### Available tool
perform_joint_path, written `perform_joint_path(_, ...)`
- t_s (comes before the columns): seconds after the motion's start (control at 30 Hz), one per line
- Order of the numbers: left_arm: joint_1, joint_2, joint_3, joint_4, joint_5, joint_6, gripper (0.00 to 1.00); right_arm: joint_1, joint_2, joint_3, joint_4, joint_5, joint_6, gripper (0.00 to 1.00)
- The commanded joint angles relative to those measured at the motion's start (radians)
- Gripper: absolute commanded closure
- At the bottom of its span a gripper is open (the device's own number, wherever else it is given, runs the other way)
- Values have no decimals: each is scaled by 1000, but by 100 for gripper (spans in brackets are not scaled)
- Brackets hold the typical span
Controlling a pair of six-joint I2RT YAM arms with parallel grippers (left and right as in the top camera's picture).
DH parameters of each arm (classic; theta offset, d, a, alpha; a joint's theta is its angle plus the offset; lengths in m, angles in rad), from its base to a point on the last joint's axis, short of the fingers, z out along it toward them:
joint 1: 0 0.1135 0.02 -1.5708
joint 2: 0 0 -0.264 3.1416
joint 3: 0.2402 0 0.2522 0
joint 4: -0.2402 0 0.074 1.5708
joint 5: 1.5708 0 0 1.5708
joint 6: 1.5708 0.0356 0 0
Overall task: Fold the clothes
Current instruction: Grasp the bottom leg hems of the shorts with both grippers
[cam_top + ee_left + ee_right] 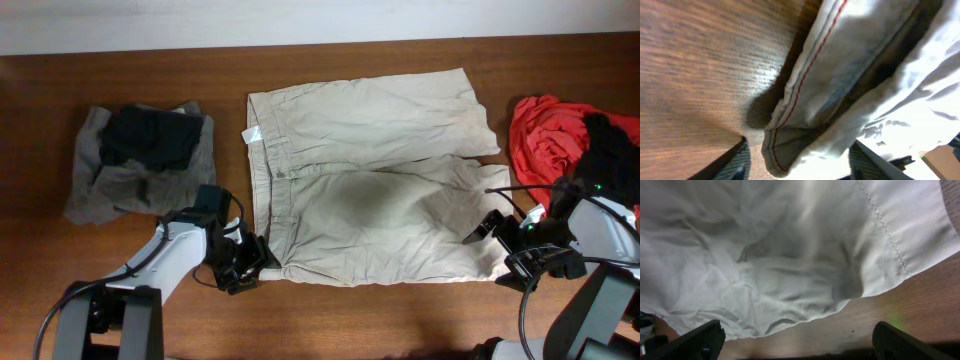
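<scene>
Light beige khaki shorts (375, 185) lie spread flat mid-table, waistband to the left with a small white label (251, 135). My left gripper (245, 265) is open at the waistband's near-left corner; in the left wrist view that corner (790, 150), with red stitching, sits between the open fingers (797, 167). My right gripper (510, 245) is open at the hem of the near leg on the right; in the right wrist view the hem (805, 280) lies just ahead of the spread fingers (797, 340).
A grey and black garment pile (140, 160) lies at the left. A red garment (545, 140) with black cloth (610, 150) lies at the right edge, above my right arm. Bare wood table (400, 320) runs along the front.
</scene>
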Motion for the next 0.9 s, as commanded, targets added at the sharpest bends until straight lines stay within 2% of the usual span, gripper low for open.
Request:
perform_joint_path(0.0, -2, 11, -7, 13, -22, -31, 44, -7, -17, -5, 2, -17, -20, 0)
perform_joint_path(0.17, -2, 11, -7, 30, 17, -36, 48, -7, -17, -5, 2, -17, -20, 0)
perform_joint_path(0.3, -1, 11, -7, 71, 56, -51, 67, -7, -17, -5, 2, -17, -39, 0)
perform_joint_path(0.4, -1, 11, -1, 83, 77, -50, 90, -7, -17, -5, 4, -17, -39, 0)
perform_joint_path(0.5, -1, 11, 21, 72, 77, -49, 99, -8, -17, -5, 16, -17, -47, 0)
perform_joint_path(0.87, -1, -34, 206, -42, 23, 23, 100, -8, -34, -5, 45, -30, -139, 3)
